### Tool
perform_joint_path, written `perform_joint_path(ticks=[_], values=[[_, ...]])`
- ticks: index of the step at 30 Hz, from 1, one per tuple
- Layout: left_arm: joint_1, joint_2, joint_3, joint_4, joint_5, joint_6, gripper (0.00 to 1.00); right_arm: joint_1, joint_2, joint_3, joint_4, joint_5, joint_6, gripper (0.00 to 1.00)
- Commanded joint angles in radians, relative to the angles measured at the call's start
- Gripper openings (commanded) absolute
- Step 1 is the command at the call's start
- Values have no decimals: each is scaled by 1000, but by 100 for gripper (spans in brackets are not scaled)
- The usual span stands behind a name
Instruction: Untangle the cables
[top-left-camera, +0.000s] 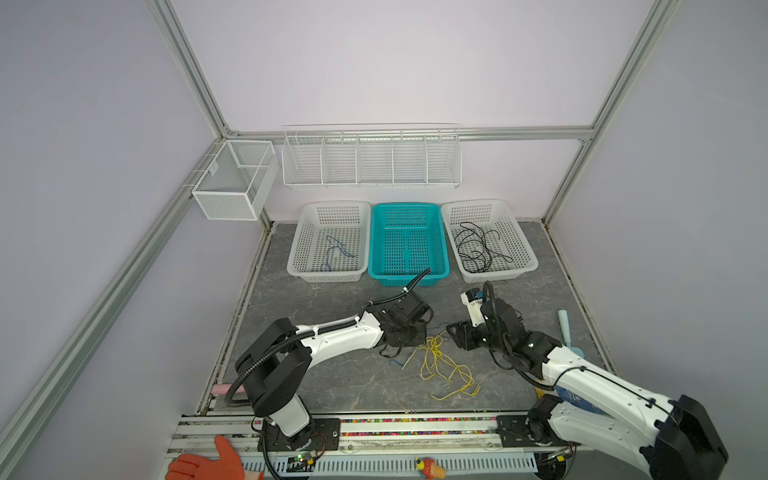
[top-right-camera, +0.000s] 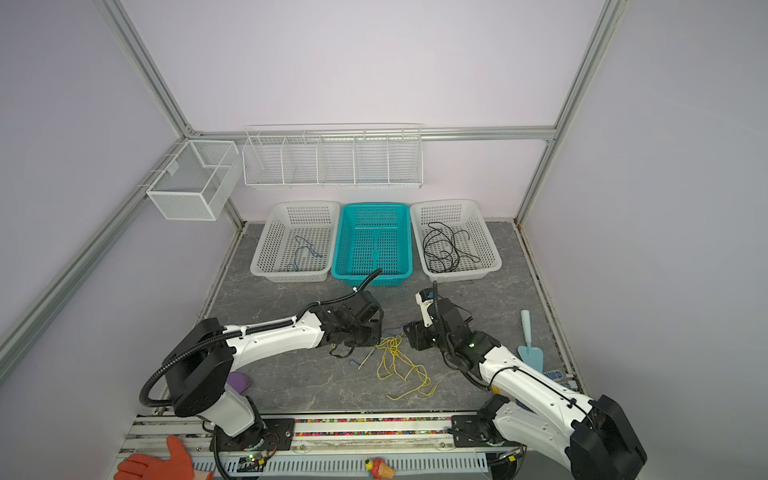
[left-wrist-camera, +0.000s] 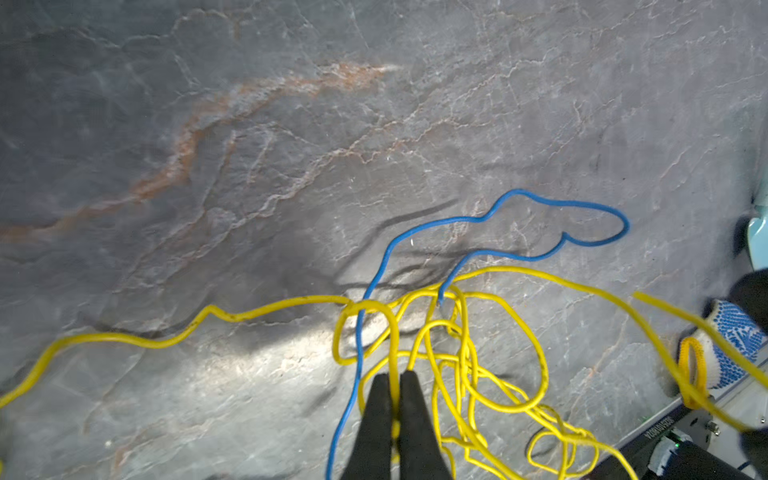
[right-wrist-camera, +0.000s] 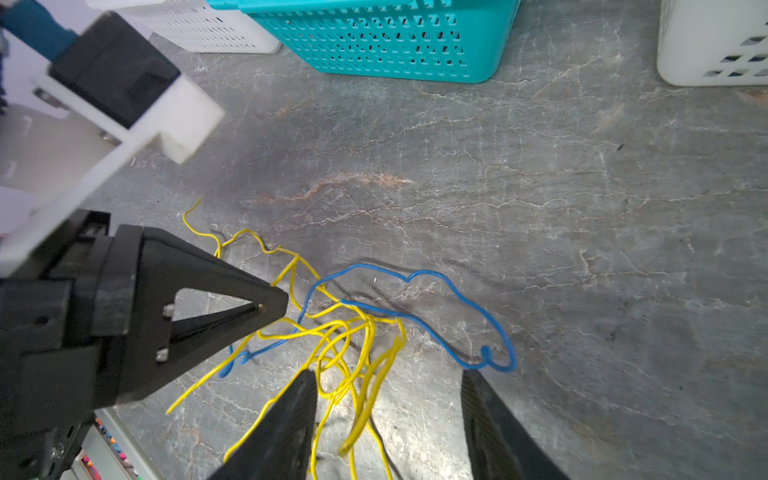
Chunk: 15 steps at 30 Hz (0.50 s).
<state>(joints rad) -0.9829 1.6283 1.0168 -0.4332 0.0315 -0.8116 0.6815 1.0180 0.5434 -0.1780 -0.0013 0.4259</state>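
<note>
Step in hand: splitting the yellow cable (left-wrist-camera: 392, 340) from the blue cable (left-wrist-camera: 561, 203). Both lie tangled on the table (top-left-camera: 332, 374), front middle, between the two arms.

Left gripper (left-wrist-camera: 395, 376) is pinched tight on a yellow loop. A blue strand runs just beside one finger and seems to be outside the pinch, though that is hard to tell. Right gripper (right-wrist-camera: 388, 374) stands wide and holds nothing, low over the far side of the tangle, with the blue loop just beside one fingertip. Blue threads through the yellow loops at the knot, and its free loop lies out on bare table.

Next, my read: the right gripper closes on the free blue loop, then the arms pull apart slowly. The cables are limp, so loops could cinch instead of slipping.

Containers at the back:
- left basket (top-left-camera: 297, 249): second blue cable (top-left-camera: 336, 249)
- teal basket (top-left-camera: 405, 205): no cable seen
- right basket (top-left-camera: 519, 245): black cable (top-left-camera: 478, 249), loosely coiled
</note>
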Motion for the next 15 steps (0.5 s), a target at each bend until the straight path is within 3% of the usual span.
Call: perform_joint_path(ticks=[1, 15], values=[[-3, -69, 40, -54, -42, 29, 0, 22, 19, -13, 38, -18, -19, 58], [-3, -480, -55, -11, -111, 36, 0, 63, 121, 15, 43, -9, -25, 58]])
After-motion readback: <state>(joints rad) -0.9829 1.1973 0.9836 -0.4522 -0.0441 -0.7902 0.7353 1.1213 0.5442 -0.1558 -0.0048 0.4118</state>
